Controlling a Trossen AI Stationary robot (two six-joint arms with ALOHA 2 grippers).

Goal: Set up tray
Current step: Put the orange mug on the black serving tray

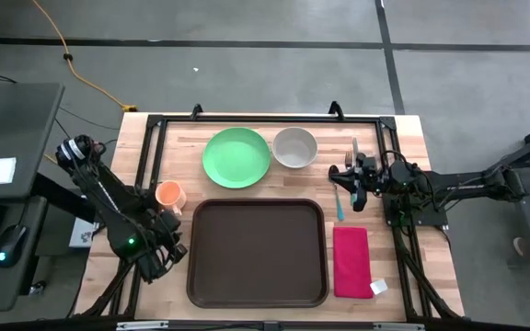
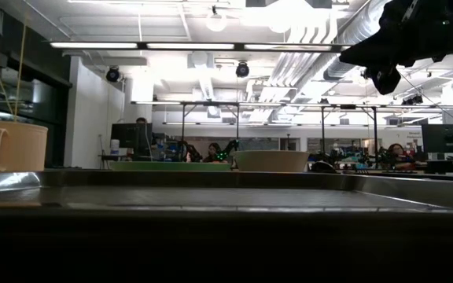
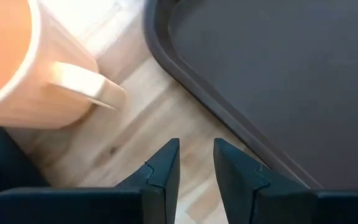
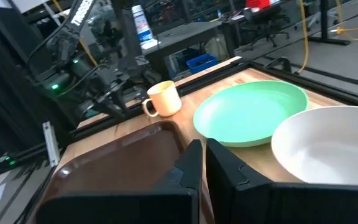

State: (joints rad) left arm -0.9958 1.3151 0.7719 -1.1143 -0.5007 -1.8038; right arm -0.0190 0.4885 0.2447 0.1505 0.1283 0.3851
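Grey concrete floor around a pale wood table [image 1: 403,276] edged by a black frame. From above: brown tray [image 1: 257,253] empty, at the near middle of the table. Beyond it, green plate [image 1: 236,157] and white bowl [image 1: 294,147] side by side, apart from the tray rim. Orange mug [image 1: 168,195] just off the tray's far left corner. Red napkin [image 1: 351,261] flat along the tray's right edge, a small white tag at its near corner. Teal utensil [image 1: 340,205] beside the tray's far right corner, near the napkin's far end. Left gripper [image 1: 167,250] low beside the tray's left edge, close to the mug. Right gripper [image 1: 342,175] right of the bowl, over the utensil's far end.

At table height: tray rim [image 2: 226,179] across the whole width, mug [image 2: 10,146] at left, plate and bowl [image 2: 270,160] behind the rim, workshop with benches and seated people beyond.

Left wrist: fingers [image 3: 160,177] partly apart with a narrow gap, holding nothing, over bare wood between mug [image 3: 17,56] and tray [image 3: 278,74] corner.

Right wrist: fingers [image 4: 188,168] closed together, empty, pointing over the tray [image 4: 123,162] toward plate [image 4: 250,112], bowl [image 4: 328,146] and mug [image 4: 163,98]; the left arm behind the mug.
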